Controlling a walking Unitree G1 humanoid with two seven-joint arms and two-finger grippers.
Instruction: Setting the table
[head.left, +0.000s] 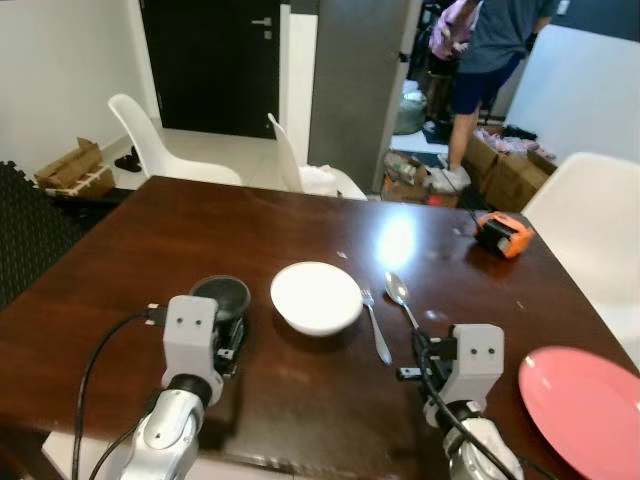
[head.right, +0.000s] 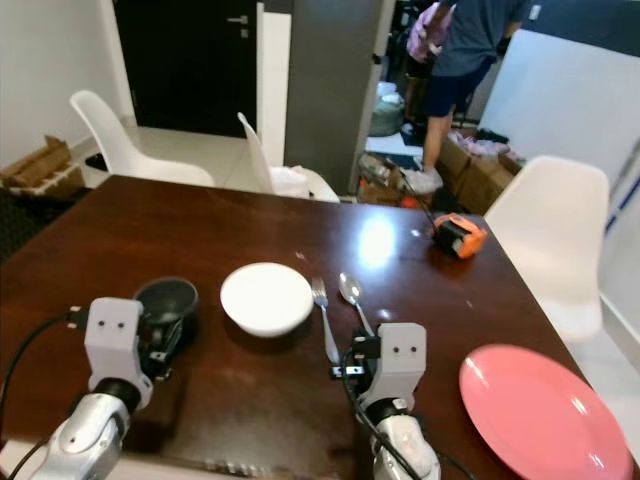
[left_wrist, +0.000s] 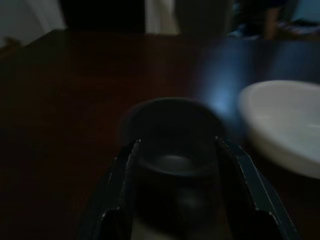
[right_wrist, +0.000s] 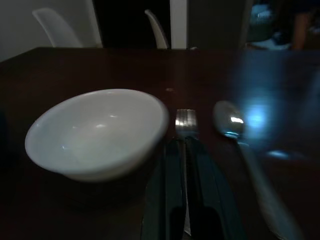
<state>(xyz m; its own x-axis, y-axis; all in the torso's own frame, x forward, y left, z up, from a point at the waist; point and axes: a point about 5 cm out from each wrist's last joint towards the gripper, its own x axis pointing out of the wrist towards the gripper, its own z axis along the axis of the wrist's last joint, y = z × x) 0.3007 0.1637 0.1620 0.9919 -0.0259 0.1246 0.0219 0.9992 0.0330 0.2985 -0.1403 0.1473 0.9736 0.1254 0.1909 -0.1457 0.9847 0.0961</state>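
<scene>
Hiding fork (right_wrist: 186, 122) handle: right gripper (right_wrist: 184, 165) fingers in front of it.

white bowl (head.left: 316, 297), black cup (head.left: 221, 296), pink plate (head.left: 585, 408), silver fork (head.left: 376, 325) and spoon (head.left: 400, 295), dark brown table (head.left: 150, 250)

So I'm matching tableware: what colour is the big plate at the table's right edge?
Pink: the plate shows best in the right eye view.

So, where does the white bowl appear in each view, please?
Left eye view: white bowl at table centre, left of the fork.
Right eye view: left of centre, between the black cup and the fork.
Left wrist view: at the right edge, beyond the left gripper.
Right wrist view: left half, beside the fork.
Shared landmark: the fork.
</scene>
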